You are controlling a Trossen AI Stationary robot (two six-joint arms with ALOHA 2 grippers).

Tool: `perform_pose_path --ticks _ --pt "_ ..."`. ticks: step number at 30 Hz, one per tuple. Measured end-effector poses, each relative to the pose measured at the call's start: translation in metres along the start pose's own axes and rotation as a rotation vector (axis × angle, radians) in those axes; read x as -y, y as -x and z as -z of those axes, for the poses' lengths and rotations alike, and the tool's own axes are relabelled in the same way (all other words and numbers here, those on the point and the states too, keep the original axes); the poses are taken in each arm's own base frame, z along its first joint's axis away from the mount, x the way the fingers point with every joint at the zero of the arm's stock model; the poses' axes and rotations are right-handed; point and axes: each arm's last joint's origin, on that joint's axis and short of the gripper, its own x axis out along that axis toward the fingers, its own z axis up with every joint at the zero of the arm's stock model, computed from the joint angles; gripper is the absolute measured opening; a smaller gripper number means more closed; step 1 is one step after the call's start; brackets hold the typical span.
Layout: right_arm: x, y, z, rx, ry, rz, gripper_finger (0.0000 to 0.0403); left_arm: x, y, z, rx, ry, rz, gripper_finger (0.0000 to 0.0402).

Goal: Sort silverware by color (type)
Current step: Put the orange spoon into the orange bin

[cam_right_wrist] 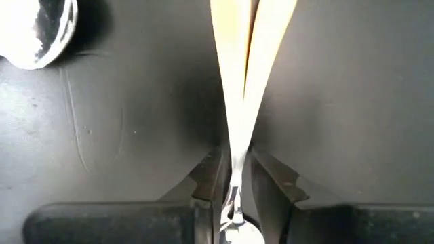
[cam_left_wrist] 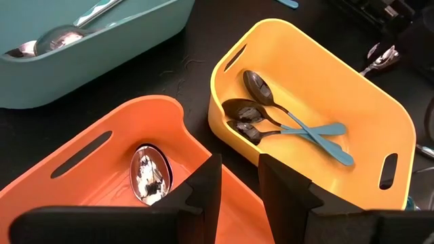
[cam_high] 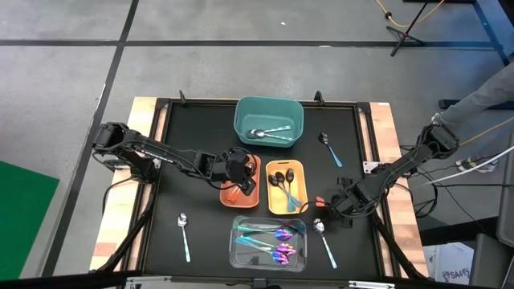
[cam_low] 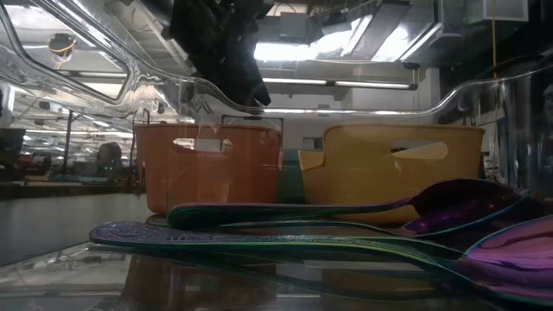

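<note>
Right gripper (cam_right_wrist: 236, 183) reaches for spoon handles (cam_right_wrist: 247, 81).

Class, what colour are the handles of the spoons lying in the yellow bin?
Teal-blue handles, with dark heads; the left wrist view shows them best.

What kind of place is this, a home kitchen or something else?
Probably a robotics lab or workshop, not a kitchen. The black table stands on a bare concrete floor, long ceiling lights show in the low view, and cables and a stand lie nearby.
</note>
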Motion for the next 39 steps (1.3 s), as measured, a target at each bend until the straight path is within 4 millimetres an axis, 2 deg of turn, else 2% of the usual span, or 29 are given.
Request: perform_pose_path --ticks 8,16,22,39 --pt "-0.005 -0.009 -0.004 -0.026 0.052 -0.008 0.0065 0.000 0.000 0.000 0.000 0.000 0.000 0.0093" --pt "-0.005 -0.010 -0.004 -0.036 0.052 -0.019 0.0062 0.000 0.000 0.000 -0.001 0.000 0.000 0.0093" --pt "-0.005 -0.009 -0.004 -0.039 0.052 -0.025 0.0011 0.000 0.000 0.000 0.000 0.000 -0.001 0.0093" --pt "-0.009 0.008 -0.015 0.036 0.079 0.085 0.0002 0.000 0.000 0.000 0.000 0.000 0.000 0.0093"
